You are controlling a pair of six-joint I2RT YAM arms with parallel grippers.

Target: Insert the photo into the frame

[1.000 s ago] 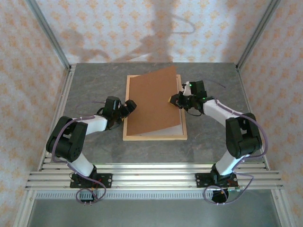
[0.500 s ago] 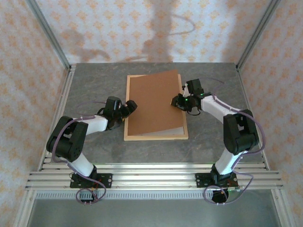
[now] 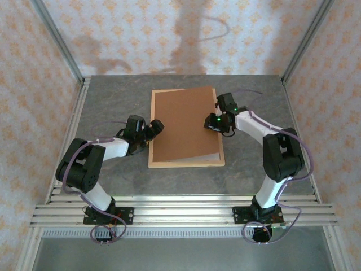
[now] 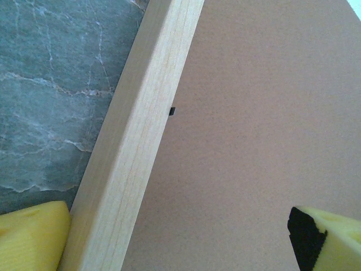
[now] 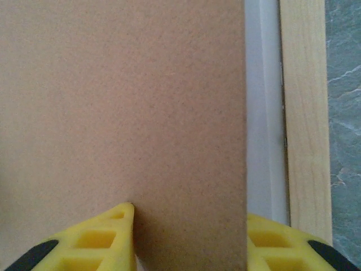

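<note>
The light wood frame (image 3: 186,164) lies flat mid-table, and a brown backing board (image 3: 183,121) rests in it slightly askew, its right side raised. The photo is hidden beneath the board. A pale strip (image 5: 260,113) shows between the board (image 5: 124,101) and the right rail (image 5: 304,113); what it belongs to I cannot tell. My right gripper (image 3: 213,121) is at the board's right edge, open, its yellow fingers (image 5: 115,237) apart astride that edge. My left gripper (image 3: 153,129) stands open wide across the frame's left rail (image 4: 141,130), one finger (image 4: 34,237) over the table, the other over the board (image 4: 254,141).
The grey marble tabletop (image 3: 113,96) surrounds the frame on all sides. Patterned walls and metal posts (image 3: 56,39) close in the back and sides. Aluminium rails (image 3: 180,212) carry the arm bases at the near edge.
The board's right side, held raised a second ago, has come lower but is still raised above the frame. My right gripper has opened and let go of it. The left arm has stayed put.
</note>
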